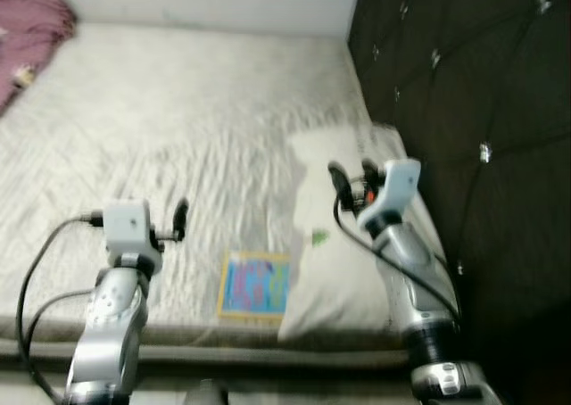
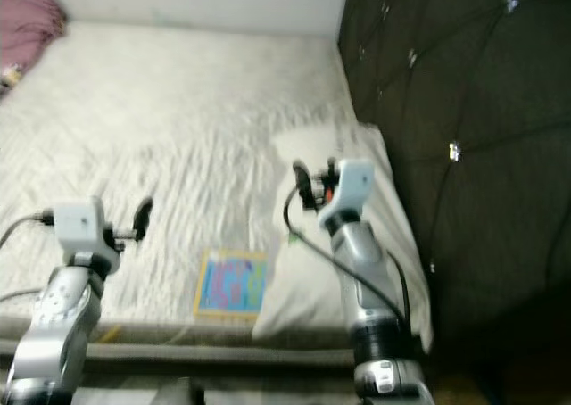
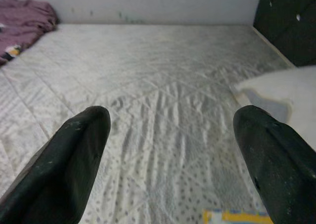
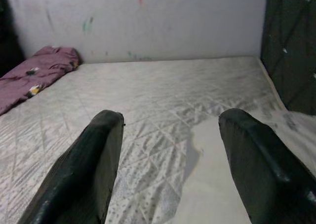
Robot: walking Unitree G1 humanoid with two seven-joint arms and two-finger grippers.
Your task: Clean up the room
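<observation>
Bed (image 1: 178,111) mostly bare — both grippers, left (image 3: 170,150) and right (image 4: 170,155), wide open, empty; risk: right snags pillow (image 1: 343,235), shoving book (image 1: 255,285) off the edge.

White quilted bed (image 1: 178,128), pale wall (image 4: 148,21) behind — dark tufted headboard (image 1: 473,111) beside.

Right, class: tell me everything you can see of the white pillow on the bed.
The white pillow is soft, plain cloth, slightly creased, with a small green mark near its left edge. It lies flat on the quilted mattress, along the dark tufted headboard. One lower corner meets the colourful book. The right pincer hovers above it, fingers apart, apparently not touching.
</observation>
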